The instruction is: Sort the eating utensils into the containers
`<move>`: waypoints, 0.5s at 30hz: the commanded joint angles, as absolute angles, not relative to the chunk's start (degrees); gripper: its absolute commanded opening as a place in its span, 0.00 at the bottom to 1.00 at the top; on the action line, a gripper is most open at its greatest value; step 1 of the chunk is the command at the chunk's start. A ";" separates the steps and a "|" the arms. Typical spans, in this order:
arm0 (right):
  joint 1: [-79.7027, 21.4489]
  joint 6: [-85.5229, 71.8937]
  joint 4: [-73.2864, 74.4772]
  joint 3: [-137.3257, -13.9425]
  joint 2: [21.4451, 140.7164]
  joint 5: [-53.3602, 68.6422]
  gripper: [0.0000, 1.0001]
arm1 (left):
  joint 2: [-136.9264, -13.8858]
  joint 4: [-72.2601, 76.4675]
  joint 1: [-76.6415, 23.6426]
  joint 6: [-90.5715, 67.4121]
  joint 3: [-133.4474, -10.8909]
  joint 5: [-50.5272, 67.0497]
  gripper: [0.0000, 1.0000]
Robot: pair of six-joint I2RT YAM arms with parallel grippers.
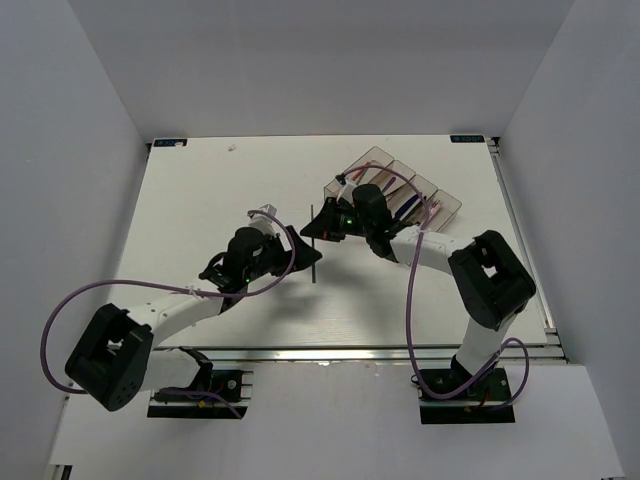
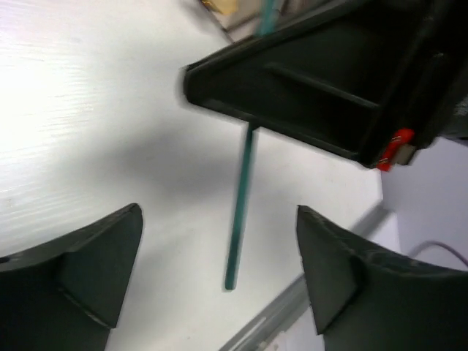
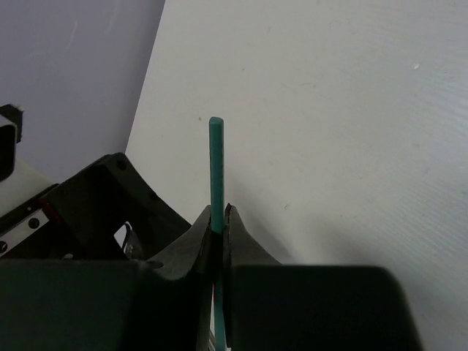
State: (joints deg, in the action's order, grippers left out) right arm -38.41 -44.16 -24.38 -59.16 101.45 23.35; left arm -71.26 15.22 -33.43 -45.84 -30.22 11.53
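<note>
Our right gripper (image 3: 218, 219) clamps the green chopstick (image 3: 216, 164); our left gripper (image 2: 218, 219), near that chopstick, stands spread, empty.

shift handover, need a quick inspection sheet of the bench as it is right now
surface: white table, no spills seen
job's things: green chopstick clamped in a gripper; containers at the far right, with utensils inside, kinds too small to tell
clutter: nothing seen
grippers: right gripper shut on the green chopstick; left gripper open, holding nothing, close to the chopstick's free end
cables: purple cables looped along both arms
surroundings: plain white walls on three sides
</note>
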 commanded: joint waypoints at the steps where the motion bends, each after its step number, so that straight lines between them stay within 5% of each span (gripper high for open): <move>1: -34.30 -46.57 -26.02 -62.83 100.11 17.86 0.00 | -69.00 3.31 -33.49 -43.43 -36.10 1.78 0.98; 8: -25.85 -48.95 -17.68 -76.51 104.14 -10.24 0.00 | -63.20 -22.92 -33.49 -35.69 -46.21 -9.76 0.98; 15: -21.71 -45.63 -11.61 -94.88 117.83 -18.81 0.00 | -57.14 -33.92 -33.49 -27.34 -48.17 -12.39 0.98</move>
